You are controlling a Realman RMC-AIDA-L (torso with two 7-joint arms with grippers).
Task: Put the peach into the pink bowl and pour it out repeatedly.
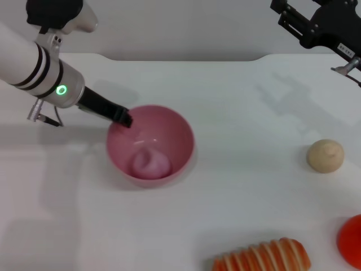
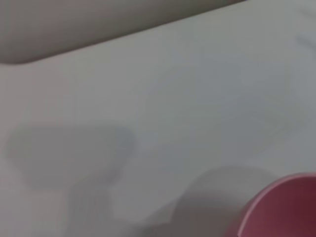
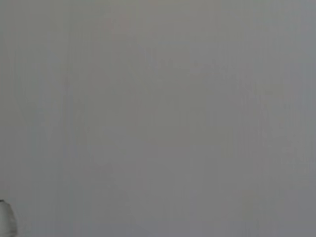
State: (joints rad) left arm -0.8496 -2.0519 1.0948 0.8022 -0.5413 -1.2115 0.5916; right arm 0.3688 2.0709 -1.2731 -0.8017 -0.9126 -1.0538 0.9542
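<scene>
- Head view: the left gripper (image 1: 125,117) sits at the far-left rim of the pink bowl (image 1: 179,135), its jaws apparently clamped on that rim; the peach (image 1: 150,163) lies inside the bowl on the white table (image 1: 237,186); the right gripper (image 1: 293,22) is parked high at far right, jaw state unclear
- Left wrist view: only the bowl's rim (image 2: 276,207) and table show
- Right wrist view: nothing distinct shows

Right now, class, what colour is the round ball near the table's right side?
Beige, plain; the ball shows best in the head view.
</scene>
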